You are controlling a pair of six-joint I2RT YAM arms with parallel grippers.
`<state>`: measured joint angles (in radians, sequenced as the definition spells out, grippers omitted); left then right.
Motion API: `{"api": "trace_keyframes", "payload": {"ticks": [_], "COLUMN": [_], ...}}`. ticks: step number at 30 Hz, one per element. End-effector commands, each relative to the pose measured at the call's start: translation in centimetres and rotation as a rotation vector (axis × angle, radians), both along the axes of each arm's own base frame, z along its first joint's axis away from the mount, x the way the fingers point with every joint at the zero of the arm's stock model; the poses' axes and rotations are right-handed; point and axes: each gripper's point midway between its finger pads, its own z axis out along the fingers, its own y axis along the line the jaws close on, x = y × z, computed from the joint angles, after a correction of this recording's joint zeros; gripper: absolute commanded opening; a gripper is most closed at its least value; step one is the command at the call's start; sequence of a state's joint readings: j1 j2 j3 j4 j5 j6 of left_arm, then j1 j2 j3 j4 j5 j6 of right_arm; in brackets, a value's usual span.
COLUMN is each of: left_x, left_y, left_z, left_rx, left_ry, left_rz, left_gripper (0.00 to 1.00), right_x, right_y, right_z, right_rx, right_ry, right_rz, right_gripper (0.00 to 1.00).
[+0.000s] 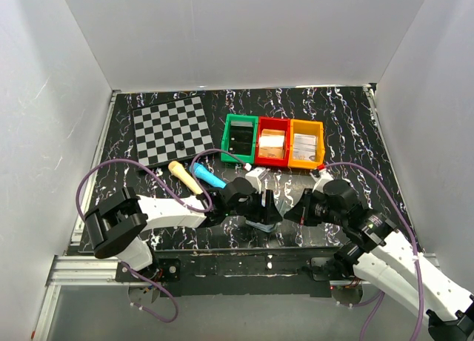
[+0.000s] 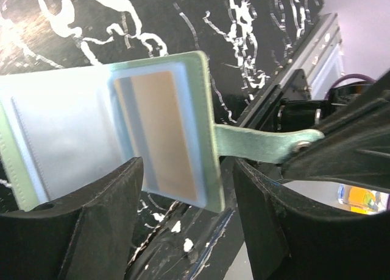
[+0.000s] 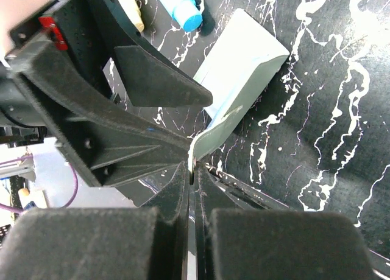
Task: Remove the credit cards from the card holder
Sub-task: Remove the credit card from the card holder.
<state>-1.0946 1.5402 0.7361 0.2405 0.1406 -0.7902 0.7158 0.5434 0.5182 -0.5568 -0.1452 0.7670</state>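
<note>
The card holder (image 2: 79,134) hangs open above the table, its pale inner panels facing the left wrist camera. A credit card (image 2: 161,134) with a brownish stripe sits in its right panel. My left gripper (image 2: 187,170) is open, one finger on each side of that panel's lower edge. The holder's grey-green tab (image 2: 262,143) runs right to my right gripper (image 3: 194,168), which is shut on the tab's end. In the right wrist view the holder's grey-green outside (image 3: 244,67) shows. From above, the holder (image 1: 261,224) lies between the left gripper (image 1: 265,207) and right gripper (image 1: 290,213) near the front edge.
A checkered board (image 1: 172,132) lies at the back left. Green (image 1: 240,137), red (image 1: 272,144) and orange (image 1: 306,144) bins stand in a row behind the grippers. A cream stick (image 1: 184,176) and a blue tube (image 1: 209,175) lie just left of the left gripper.
</note>
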Motion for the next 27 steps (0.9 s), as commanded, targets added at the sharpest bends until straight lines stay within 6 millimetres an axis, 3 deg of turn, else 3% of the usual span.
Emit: {"api": "trace_keyframes", "payload": {"ticks": [1, 7, 12, 18, 22, 27], "left_x": [0.7, 0.6, 0.8, 1.3, 1.8, 0.8], "left_y": [1.8, 2.1, 2.4, 3.2, 3.4, 1.0], "left_z": [-1.2, -2.1, -1.1, 0.2, -0.1, 0.4], "left_rx": [0.06, 0.078, 0.039, 0.005, 0.011, -0.043], "left_ry": [0.018, 0.034, 0.006, -0.028, -0.026, -0.001], "left_rz": [0.066, 0.069, 0.08, 0.105, 0.116, 0.003], "left_gripper": [0.6, 0.59, 0.59, 0.6, 0.6, 0.59], "right_x": [0.5, 0.5, 0.4, 0.1, 0.0, 0.1], "right_y": [0.9, 0.6, 0.1, -1.4, -3.1, -4.3], "right_z": [2.7, 2.1, 1.4, -0.5, -1.8, -3.1], "right_rx": [0.045, 0.027, 0.001, -0.06, -0.116, -0.148], "right_ry": [-0.078, -0.073, -0.072, -0.04, -0.005, 0.024], "right_rz": [0.041, 0.038, 0.027, -0.023, -0.105, -0.189], "right_gripper": [0.01, 0.01, 0.01, 0.01, 0.01, 0.01]}}
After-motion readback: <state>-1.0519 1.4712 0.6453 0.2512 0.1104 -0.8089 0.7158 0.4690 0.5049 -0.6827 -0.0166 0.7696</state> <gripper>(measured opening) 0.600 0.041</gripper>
